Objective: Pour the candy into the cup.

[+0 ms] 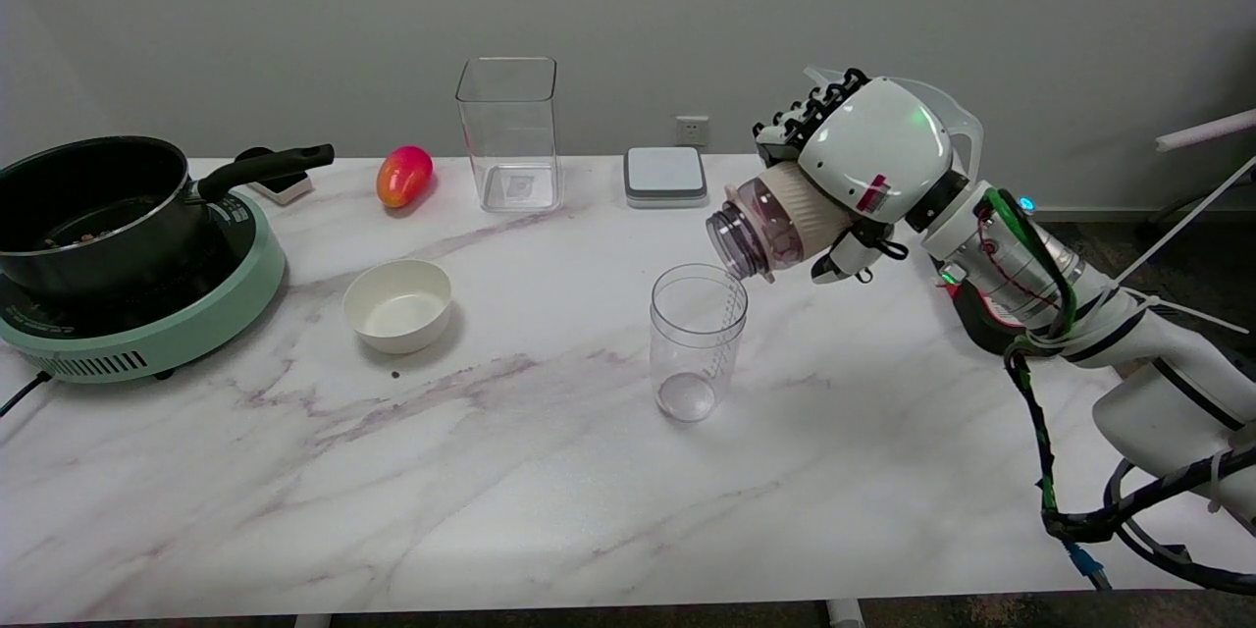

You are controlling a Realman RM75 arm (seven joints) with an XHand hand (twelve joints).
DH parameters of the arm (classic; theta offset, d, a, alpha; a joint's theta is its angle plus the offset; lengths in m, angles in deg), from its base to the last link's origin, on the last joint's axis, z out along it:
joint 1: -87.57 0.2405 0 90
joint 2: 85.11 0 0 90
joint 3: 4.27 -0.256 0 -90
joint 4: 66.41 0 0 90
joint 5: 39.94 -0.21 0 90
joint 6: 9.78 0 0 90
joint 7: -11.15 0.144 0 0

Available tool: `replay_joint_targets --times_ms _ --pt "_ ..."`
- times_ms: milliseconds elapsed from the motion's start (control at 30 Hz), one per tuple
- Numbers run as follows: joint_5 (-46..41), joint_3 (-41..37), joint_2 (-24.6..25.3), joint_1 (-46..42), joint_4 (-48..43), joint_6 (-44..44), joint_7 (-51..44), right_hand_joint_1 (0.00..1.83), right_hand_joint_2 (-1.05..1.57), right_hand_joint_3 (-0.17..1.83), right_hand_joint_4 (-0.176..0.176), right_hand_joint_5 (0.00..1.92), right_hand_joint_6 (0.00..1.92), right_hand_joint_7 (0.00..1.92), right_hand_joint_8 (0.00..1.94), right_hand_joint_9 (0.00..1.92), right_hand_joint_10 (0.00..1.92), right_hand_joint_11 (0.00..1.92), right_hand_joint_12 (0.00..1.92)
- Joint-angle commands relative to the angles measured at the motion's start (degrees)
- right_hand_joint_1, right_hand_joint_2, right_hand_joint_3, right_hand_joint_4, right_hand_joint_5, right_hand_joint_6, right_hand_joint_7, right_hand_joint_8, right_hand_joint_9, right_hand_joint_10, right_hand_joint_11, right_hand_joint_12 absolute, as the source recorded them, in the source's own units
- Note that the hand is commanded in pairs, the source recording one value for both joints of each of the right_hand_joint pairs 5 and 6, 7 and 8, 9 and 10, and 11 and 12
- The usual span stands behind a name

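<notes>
Head view: clear measuring cup (697,341) upright on the marble table (549,500), taken as the landmark. Appears empty, graduation marks faint on its wall.

Right hand (852,179) up and to the right of the cup, wrapped around a clear candy jar (775,224) with a ribbed tan sleeve. Fingers (807,114) curled over the far side of the jar, thumb (846,261) below it, palm shell covering the jar's rear; clamped on the jar between them. Jar tilted close to horizontal, open mouth pointing left and slightly down, protruding past the fingers toward the cup. Mouth just above the cup's right rim, near touching; cannot tell whether contact. Inside of the jar pinkish; no separate candy pieces made out. White forearm with red and green cables trailing off to the lower right of the cup.

Left of the cup, near: white bowl (397,305), upright, with a small dark speck on the table in front of it. Farther left of the cup: black pot (93,206) with a long handle sitting on a green cooker (147,324) at the table's edge. Behind the cup and to its left: tall clear square container (508,132), upright. Left of that, well apart from the cup: red-orange mango (403,176) lying on its side. Behind the cup: flat grey-and-white scale (664,176) by the wall.
</notes>
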Motion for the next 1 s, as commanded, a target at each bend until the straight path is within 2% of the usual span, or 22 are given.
replay_joint_targets --times_ms 33,1000 --pt "-0.3 0.1 0.5 0.3 -0.2 2.5 -4.8 1.27 1.55 0.28 0.000 1.92 1.92 1.86 1.86 1.58 1.58 1.38 1.38" --pt "0.1 1.6 0.6 0.7 0.4 4.6 -8.7 1.24 1.57 0.28 0.000 1.92 1.92 1.87 1.87 1.58 1.58 1.37 1.37"
